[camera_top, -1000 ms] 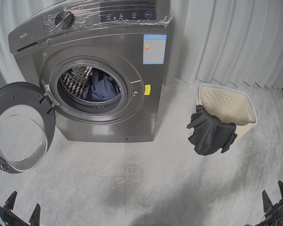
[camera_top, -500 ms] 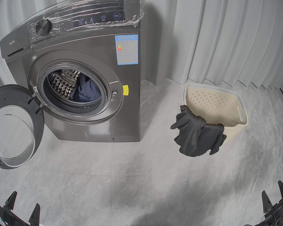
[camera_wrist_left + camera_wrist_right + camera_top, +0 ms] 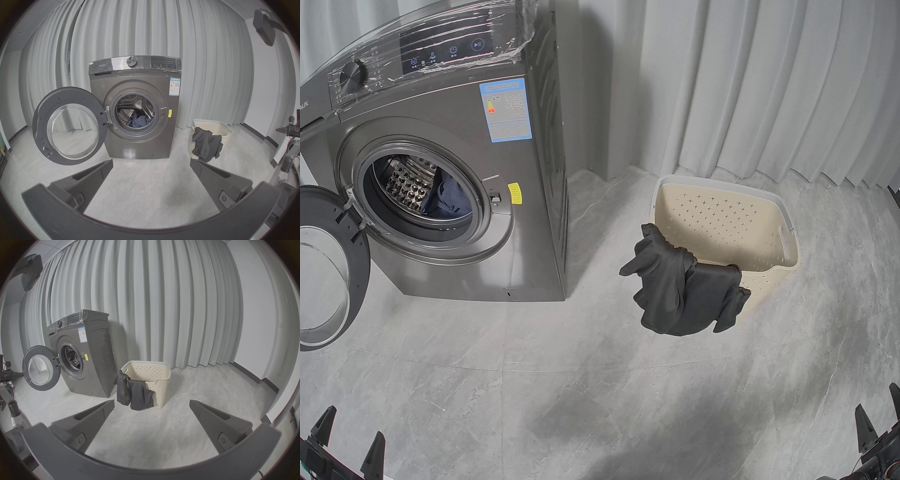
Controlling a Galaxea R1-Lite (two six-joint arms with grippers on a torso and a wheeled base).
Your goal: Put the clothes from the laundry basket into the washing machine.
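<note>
1. A big white curtain (image 3: 737,81) hangs down along the back wall, behind everything.
2. The grey floor (image 3: 581,387) looks like stone with thin lines in it.
3. The washing machine (image 3: 506,250) is dark grey and stands on the robot's left side, right by the curtain. There is see-through plastic wrap over its top buttons.
4. Its round door (image 3: 325,200) is swung all the way open to the left, so the hole in the front is uncovered.
5. The laundry basket (image 3: 725,231) is cream with little holes. It sits on the floor to the right of the machine, a bit apart from it, close to the curtain.
6. A dark grey piece of clothing (image 3: 681,294) hangs over the basket's front edge, on the corner nearest the machine. Most of it dangles down the outside.
7. Some blue clothes (image 3: 447,200) lie inside the machine's drum, low down.
8. The left gripper (image 3: 150,164) is low and well back from the machine, pointing at it. Its two fingers are spread wide and hold nothing.
9. The right gripper (image 3: 151,404) is also low and far back, pointing at the basket. Its fingers are spread wide too, with nothing between them.
</note>
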